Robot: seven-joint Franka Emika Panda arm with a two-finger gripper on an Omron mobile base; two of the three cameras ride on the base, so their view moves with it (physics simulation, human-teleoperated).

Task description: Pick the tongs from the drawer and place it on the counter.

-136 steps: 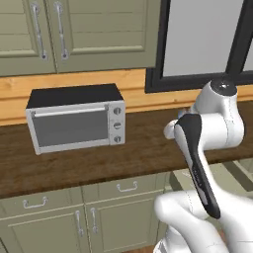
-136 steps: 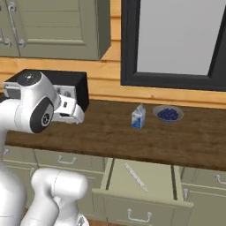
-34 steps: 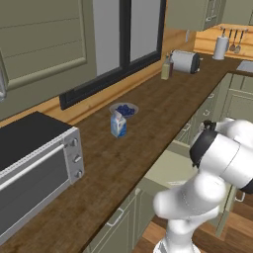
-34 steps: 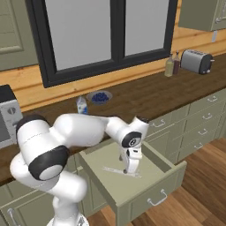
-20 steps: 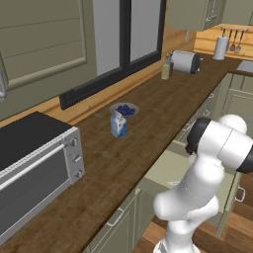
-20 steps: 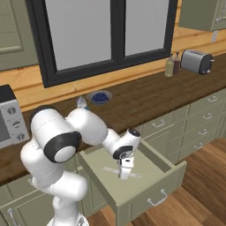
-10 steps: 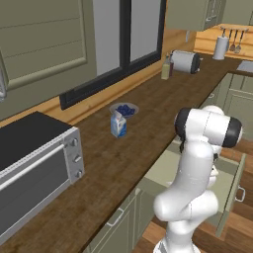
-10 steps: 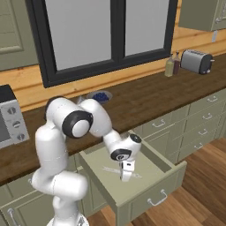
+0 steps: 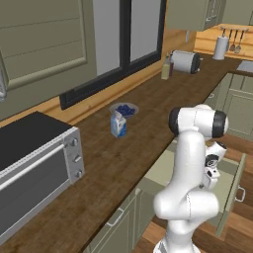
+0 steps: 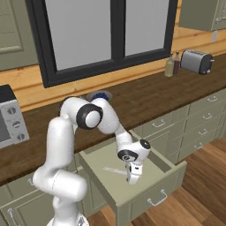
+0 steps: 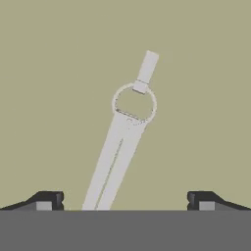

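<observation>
The tongs (image 11: 122,147) lie flat on the pale green floor of the open drawer (image 10: 152,187), a thin silvery utensil with a ring near one end. My gripper (image 11: 125,202) hangs just above them, open, with one dark fingertip on each side and the tongs' arms running down between them. From the right base view, the gripper (image 10: 131,177) points down into the drawer beside the tongs (image 10: 113,170). In the left base view the gripper (image 9: 210,179) is low inside the drawer (image 9: 231,184). The dark wood counter (image 10: 145,99) runs above the drawer.
A small milk carton (image 9: 118,124) and a bowl of blueberries (image 9: 124,108) stand on the counter. A microwave (image 9: 34,165) sits at the left, and a toaster (image 10: 196,61) and bottles (image 10: 172,65) at the far right. Shut drawers (image 10: 201,128) flank the open one.
The base has driven along the counter since the oldest frames. In the last second the arm's elbow swung up and over while the hand stayed low over the tongs.
</observation>
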